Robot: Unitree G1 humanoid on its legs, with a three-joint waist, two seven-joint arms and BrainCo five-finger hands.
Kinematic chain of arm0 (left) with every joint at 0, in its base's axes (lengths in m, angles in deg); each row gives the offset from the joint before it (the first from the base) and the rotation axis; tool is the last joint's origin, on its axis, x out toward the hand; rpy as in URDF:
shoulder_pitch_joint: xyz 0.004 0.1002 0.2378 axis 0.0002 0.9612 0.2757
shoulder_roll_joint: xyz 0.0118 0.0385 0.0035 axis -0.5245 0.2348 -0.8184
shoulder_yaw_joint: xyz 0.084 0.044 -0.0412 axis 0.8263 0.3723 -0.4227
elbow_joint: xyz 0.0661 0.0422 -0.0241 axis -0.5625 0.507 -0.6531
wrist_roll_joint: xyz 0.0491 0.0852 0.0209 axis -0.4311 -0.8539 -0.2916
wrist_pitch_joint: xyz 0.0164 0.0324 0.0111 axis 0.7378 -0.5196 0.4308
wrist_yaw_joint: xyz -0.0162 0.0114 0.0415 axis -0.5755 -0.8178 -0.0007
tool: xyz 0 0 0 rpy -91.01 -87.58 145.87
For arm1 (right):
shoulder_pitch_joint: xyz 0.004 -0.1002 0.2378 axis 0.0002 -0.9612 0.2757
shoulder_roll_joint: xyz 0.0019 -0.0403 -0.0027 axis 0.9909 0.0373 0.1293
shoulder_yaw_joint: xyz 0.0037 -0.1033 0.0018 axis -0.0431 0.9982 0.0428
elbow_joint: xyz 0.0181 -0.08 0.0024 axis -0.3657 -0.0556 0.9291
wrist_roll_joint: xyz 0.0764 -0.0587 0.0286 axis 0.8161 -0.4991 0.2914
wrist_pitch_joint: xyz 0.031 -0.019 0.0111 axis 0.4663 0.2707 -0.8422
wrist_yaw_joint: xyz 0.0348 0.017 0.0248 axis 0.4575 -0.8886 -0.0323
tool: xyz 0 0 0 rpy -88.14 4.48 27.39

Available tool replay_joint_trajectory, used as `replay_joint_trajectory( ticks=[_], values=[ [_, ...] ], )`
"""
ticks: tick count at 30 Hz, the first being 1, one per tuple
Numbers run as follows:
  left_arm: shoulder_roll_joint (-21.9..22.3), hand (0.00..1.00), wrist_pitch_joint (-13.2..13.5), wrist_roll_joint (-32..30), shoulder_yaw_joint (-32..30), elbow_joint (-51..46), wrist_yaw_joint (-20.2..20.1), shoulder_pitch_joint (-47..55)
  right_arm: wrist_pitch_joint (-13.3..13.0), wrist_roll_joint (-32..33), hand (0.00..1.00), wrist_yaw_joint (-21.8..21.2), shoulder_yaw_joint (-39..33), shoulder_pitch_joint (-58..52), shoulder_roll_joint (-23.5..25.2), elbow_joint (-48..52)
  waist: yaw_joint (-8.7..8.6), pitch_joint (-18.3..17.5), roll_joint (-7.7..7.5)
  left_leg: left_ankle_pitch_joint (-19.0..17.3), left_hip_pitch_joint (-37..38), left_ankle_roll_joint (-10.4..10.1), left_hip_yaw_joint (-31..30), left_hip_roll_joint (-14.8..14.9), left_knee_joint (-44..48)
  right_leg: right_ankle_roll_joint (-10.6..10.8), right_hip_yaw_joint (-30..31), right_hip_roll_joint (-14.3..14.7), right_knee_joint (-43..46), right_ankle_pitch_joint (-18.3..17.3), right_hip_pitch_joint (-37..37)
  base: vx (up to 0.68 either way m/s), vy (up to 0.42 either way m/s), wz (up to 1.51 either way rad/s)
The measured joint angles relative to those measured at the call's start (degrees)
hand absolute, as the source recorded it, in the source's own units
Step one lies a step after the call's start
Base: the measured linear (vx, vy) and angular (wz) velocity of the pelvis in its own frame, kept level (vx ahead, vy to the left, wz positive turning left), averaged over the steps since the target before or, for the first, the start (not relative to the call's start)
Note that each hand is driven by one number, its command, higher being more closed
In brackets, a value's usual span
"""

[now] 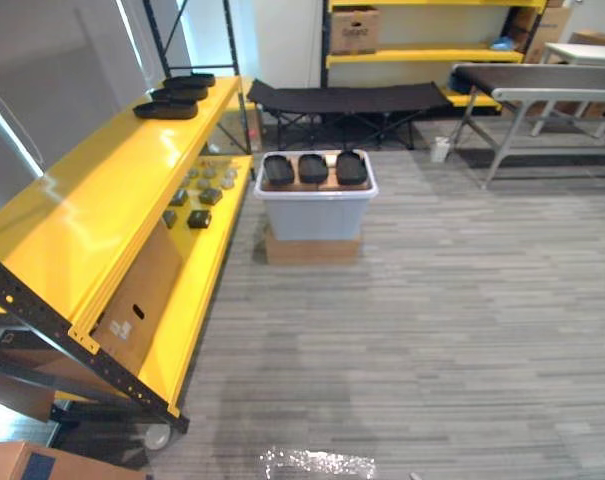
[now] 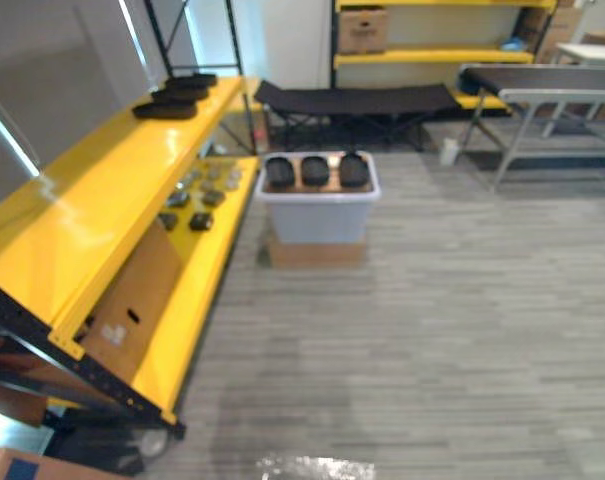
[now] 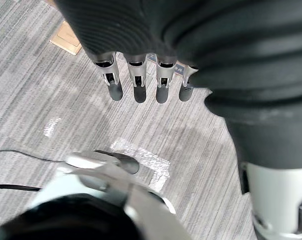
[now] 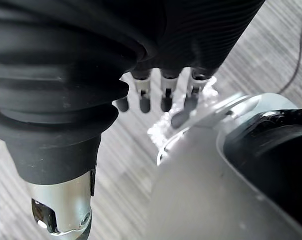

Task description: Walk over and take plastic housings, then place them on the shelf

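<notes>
Well, left of the grey bin point(image 1: 315, 215) stands the yellow shelf point(image 1: 102, 210). Three black housings point(image 1: 172, 96) lie at the far end of its top level, and small dark parts point(image 1: 197, 200) are scattered on the lower level. A cardboard sheet point(image 1: 132, 300) leans between the two levels; it carries a small dark mark, too small to read.

The bin sits on a cardboard base point(image 1: 312, 250), and three plastic housings point(image 1: 313, 168) lie side by side on top of its contents. Behind the bin is a black folding cot point(image 1: 352, 98), and further back a cardboard box point(image 1: 354, 30) whose print cannot be made out. Right of the bin stands a grey table point(image 1: 542, 90).

The left hand point(image 3: 139, 82) hangs over the carpet point(image 3: 51, 90), fingers straight and relaxed, holding nothing. The right hand point(image 4: 165, 92) is likewise released and empty.
</notes>
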Motion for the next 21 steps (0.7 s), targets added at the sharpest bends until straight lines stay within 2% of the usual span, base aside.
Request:
replay_joint_trajectory(
  ticks=[5, 11, 21],
  values=[
    [-0.43, 0.00, 0.61, -0.07, 0.01, 0.04, -0.12, -0.62, -0.03, -0.01, 0.00, 0.49, -0.14, 1.64, 0.57, -0.31, -0.12, 0.64, -0.64, 0.15, -0.07, 0.16, -0.10, -0.53, -0.02, 0.77, -1.13, -0.39, -0.61, -0.22, 0.47, 0.03, 0.006, 0.06],
    [-0.39, 0.00, 0.57, 0.29, 0.54, 0.10, -0.15, -1.08, -0.20, 0.02, 0.00, 1.04, -0.59, 4.24, 0.80, -0.45, -0.16, 1.74, -0.30, 0.19, 0.76, 0.17, -0.13, -1.04, -0.13, 1.35, -1.41, -0.93, -0.52, -0.41, 1.39, -0.03, 0.009, 0.02],
    [-0.46, 0.00, 0.62, 0.25, 0.47, 2.12, -0.31, -2.04, -0.28, 0.00, 0.00, 1.38, -0.59, 4.98, 0.90, -1.60, -0.24, 2.01, -0.61, 0.43, 0.73, 0.35, -0.46, -1.29, -0.18, 1.40, -2.16, -1.14, -0.82, -0.35, 1.49, -0.03, 0.001, 0.02]
  ],
)
